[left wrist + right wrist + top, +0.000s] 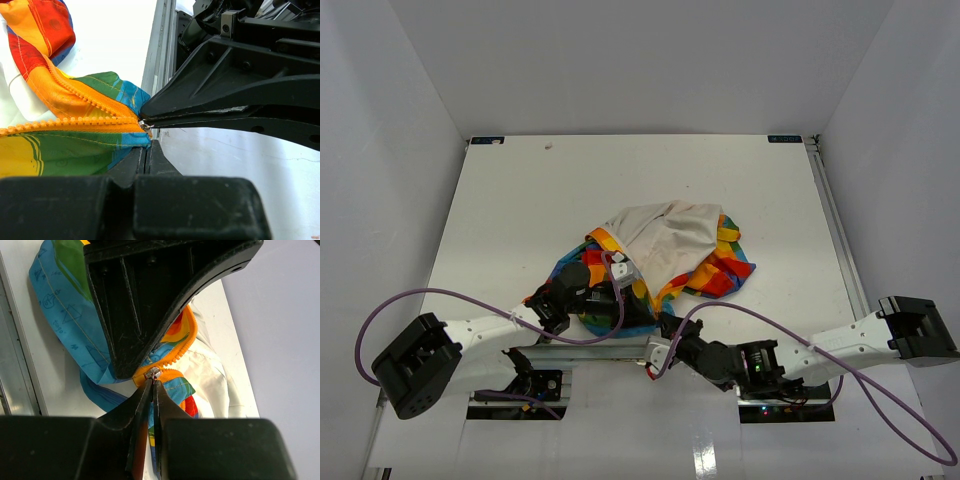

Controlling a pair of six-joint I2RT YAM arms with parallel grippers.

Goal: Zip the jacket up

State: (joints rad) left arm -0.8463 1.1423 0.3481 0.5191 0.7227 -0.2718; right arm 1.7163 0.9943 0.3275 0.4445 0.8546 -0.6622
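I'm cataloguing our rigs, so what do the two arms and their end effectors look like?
The left arm and right arm have white links joined by bulky black housings. A purple cable loops loosely along each. The left end effector and right end effector are matte black, each with two fingers tapering to thin tips.

White table [520, 210] inside grey walls [640, 60]. Metal rail [575, 353] along near edge. Dark marker [486, 140] at each far corner. Tiny speck [549, 146] far left.
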